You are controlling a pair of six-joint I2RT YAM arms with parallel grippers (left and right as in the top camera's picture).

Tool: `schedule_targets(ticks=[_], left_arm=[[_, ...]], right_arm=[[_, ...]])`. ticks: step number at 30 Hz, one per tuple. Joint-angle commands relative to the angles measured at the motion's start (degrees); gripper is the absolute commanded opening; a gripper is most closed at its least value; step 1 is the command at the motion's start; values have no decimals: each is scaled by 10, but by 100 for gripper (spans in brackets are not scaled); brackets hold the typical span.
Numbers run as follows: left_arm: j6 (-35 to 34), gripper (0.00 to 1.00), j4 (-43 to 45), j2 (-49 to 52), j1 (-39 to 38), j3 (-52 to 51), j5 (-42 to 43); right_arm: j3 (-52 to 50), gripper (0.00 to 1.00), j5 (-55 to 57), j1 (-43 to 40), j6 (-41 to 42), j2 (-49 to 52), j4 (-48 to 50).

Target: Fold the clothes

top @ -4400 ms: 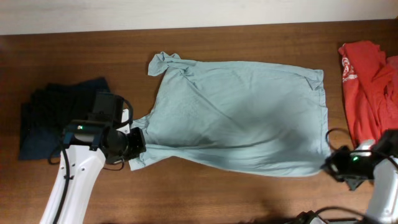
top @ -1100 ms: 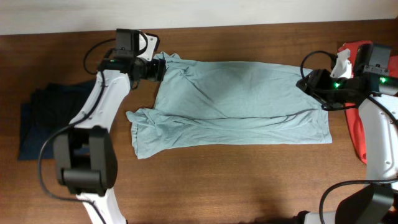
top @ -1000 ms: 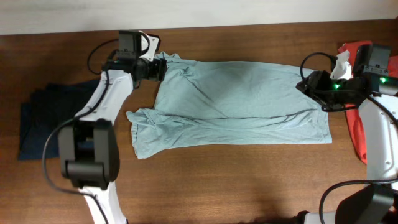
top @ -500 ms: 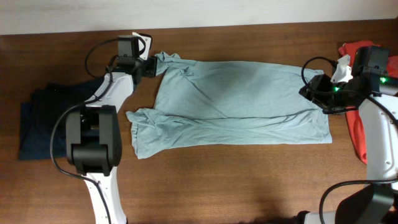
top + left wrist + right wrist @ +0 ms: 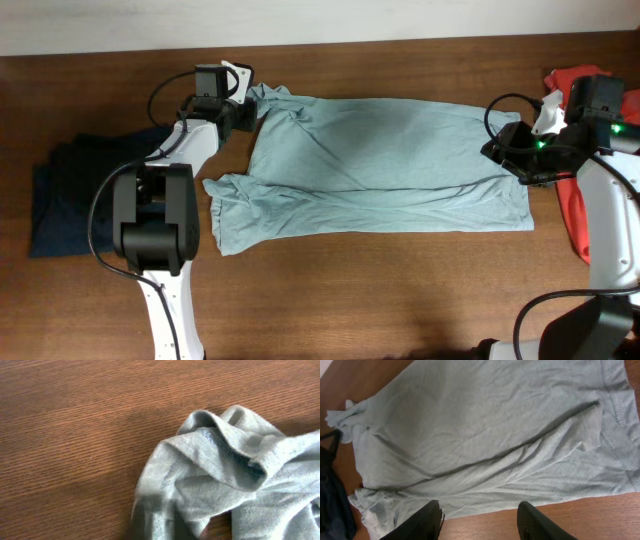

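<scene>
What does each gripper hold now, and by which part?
The left gripper seems shut on the pale grey-blue T-shirt, at its bunched sleeve; the right gripper, open, holds nothing.

T-shirt [image 5: 385, 165] spread flat across the middle of the bench [image 5: 400, 290]; second garment [image 5: 70, 200] to its left, third garment [image 5: 573, 215] at the right edge.

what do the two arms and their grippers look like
The left arm and right arm have white links joined by black cylindrical joints, with loose black cables looping alongside. The left gripper and right gripper are black, and the right one's fingers are plain and rounded. A green light glows near the right wrist, beside a white piece.
</scene>
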Motion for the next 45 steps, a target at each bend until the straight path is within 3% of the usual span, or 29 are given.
schedule_targets(ticks=[1, 11, 16, 17, 20, 22, 26, 41, 42, 43, 44, 45], left_arm=[[5, 0, -38, 11, 5, 35, 9], [27, 0, -306, -13, 45, 332, 1], [51, 2, -410, -13, 43, 419, 16], [51, 9, -427, -12, 42, 418, 28], [38, 64, -449, 2, 42, 391, 68], [9, 73, -449, 16, 41, 370, 81], [-29, 71, -449, 47, 42, 338, 96], [-33, 55, -422, 158, 42, 336, 142], [-33, 52, -416, 163, 42, 336, 142], [-33, 42, -410, 165, 42, 336, 142], [-33, 28, -403, 171, 41, 336, 141], [-33, 4, -394, 173, 41, 336, 127]], right_arm=[[10, 54, 7, 3, -6, -7, -2], [10, 54, 7, 2, -6, -7, 21], [10, 54, 7, 3, -6, -7, 26], [9, 54, 7, 3, -6, -7, 26], [9, 54, 7, 3, -6, -7, 26], [9, 55, 7, 3, -6, -7, 24], [8, 55, 7, 3, -6, -7, 21], [7, 56, 33, 3, -6, -6, 13], [7, 56, 33, 3, -6, -6, 13], [7, 56, 33, 3, -6, -6, 12], [7, 56, 33, 3, -6, -6, 11], [7, 56, 33, 3, -6, -6, 10]])
